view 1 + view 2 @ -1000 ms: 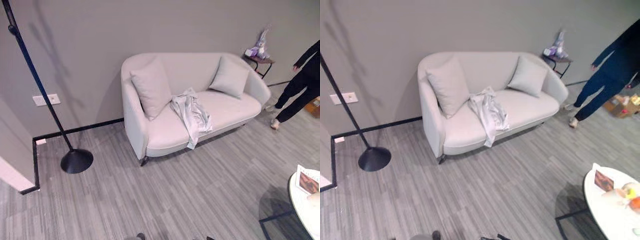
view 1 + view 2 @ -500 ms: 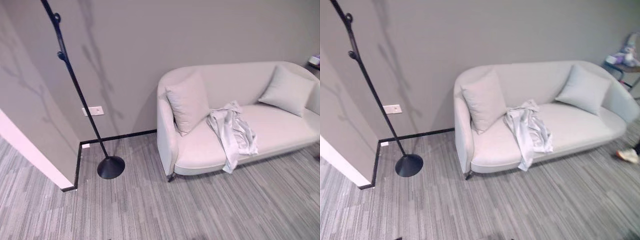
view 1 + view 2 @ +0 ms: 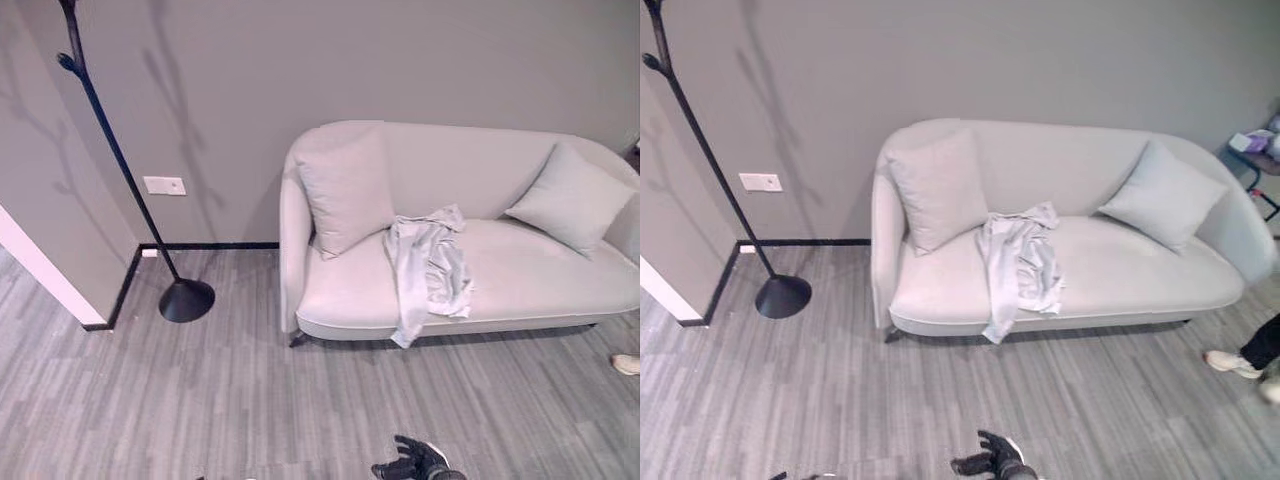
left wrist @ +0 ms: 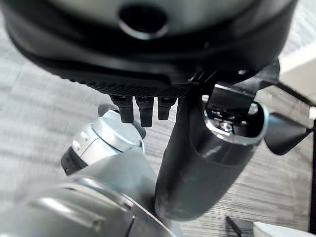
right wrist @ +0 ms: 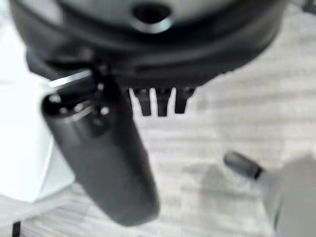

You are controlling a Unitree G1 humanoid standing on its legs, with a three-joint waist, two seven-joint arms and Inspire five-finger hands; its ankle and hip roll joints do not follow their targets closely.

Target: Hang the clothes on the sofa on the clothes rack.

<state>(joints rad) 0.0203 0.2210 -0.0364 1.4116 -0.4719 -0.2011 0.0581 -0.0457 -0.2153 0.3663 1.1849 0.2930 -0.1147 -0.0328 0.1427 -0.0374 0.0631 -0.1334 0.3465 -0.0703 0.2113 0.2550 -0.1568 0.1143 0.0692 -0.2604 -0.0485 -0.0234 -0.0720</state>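
One garment: we see pale clothes [image 3: 428, 270] draped over the sofa [image 3: 520, 290] seat, one end hanging off the front edge.
Pillows: two pillows [image 3: 345, 190], one either side of the clothes.
Rack: black clothes rack [image 3: 150, 225] stands left of the sofa, well apart.
Left hand [image 4: 207, 148]: we see fingers relaxed, holding nothing.
Right hand [image 5: 98, 143]: fingers straight, empty.
Person: shoe [image 3: 1232, 363] at right.
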